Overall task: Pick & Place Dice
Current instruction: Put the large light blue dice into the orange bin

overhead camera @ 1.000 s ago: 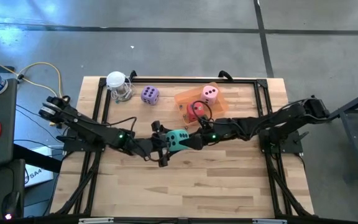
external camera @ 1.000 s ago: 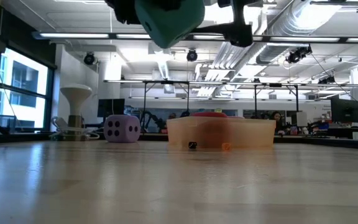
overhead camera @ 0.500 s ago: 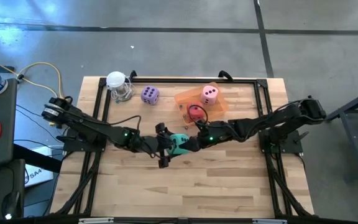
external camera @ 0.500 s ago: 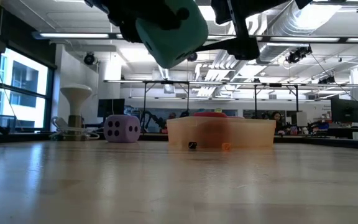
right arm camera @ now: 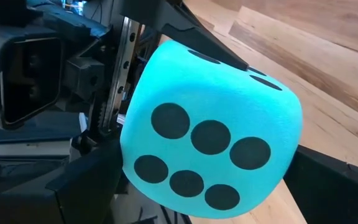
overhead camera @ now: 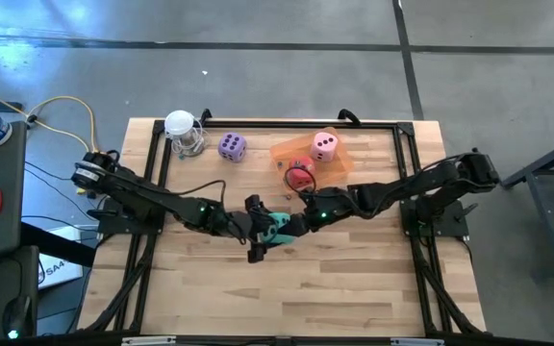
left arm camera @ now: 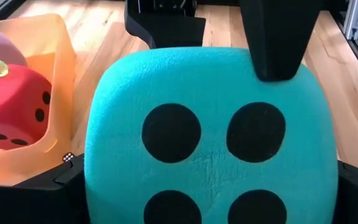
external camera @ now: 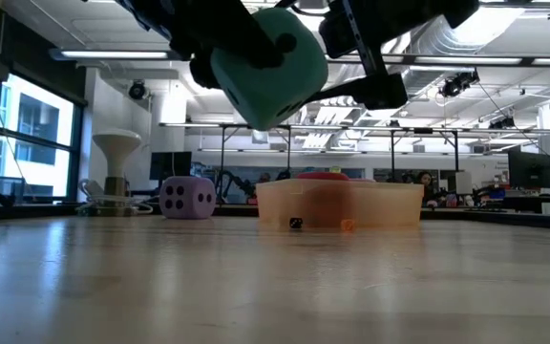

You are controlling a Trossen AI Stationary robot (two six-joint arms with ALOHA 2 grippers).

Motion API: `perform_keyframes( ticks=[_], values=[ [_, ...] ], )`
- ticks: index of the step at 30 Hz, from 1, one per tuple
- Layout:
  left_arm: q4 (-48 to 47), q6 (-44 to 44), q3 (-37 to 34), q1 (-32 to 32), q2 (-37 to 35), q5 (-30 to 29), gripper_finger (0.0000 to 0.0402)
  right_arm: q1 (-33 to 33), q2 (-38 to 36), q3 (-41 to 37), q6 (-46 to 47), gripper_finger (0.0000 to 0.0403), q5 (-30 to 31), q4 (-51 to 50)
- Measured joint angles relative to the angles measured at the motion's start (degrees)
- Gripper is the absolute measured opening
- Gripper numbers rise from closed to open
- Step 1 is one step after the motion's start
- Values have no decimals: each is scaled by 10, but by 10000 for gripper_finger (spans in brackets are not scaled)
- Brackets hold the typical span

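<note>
The green-teal die (overhead camera: 277, 227) hangs in the air over the middle of the table, between both grippers. My left gripper (overhead camera: 263, 231) reaches it from the left and my right gripper (overhead camera: 292, 225) from the right; only the left is shut on it. In the low view the teal die (external camera: 270, 62) is well above the tabletop. The purple die (overhead camera: 231, 146) rests on the table near the far edge. The pink die (overhead camera: 324, 145) and the red die (overhead camera: 300, 173) lie in the orange tray (overhead camera: 285, 151). My left gripper pinches the teal die between its two fingers (left arm camera: 48, 190) on opposite side faces, coming level from the table's left. The four-pip face (left arm camera: 210, 130) is turned toward its wrist. The die is lifted clear of the table. My right gripper has the same die between its two open fingers (right arm camera: 86, 180), coming level from the table's right, at the other pair of faces. One of its fingers (left arm camera: 278, 37) shows on the die's edge in the left wrist view. The six-pip face (right arm camera: 197, 155) is turned toward its wrist.
The white round-topped cup (overhead camera: 183, 130) stands at the far left corner, beside the purple die (external camera: 188, 198). The orange tray (external camera: 340, 204) sits far of centre. Bare wood lies under the die and along the near half. A black frame edges the table.
The teal die and both grippers have drifted toward the table's near edge, and the die looms larger in the low view. Neither gripper has moved much to the left or right. The die has stayed off the table throughout.
</note>
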Motion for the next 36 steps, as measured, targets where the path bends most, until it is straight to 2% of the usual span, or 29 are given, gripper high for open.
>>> perform_keyframes(
  ticks=[6,12,20,28,36],
  values=[
    [5,-1,0,-1,1,2,368,0,2,0,-1,385,-10,-2],
    [8,-2,0,-1,1,5,368,-2,2,1,-5,314,-7,-13],
    [15,-3,0,-7,1,-10,368,-4,2,1,-12,314,-6,-14],
    [29,-5,0,-40,1,-96,389,-4,1,4,-48,312,-8,-10],
    [24,-4,2,-41,-1,-95,394,-4,1,4,-67,298,-5,-10]
  ],
)
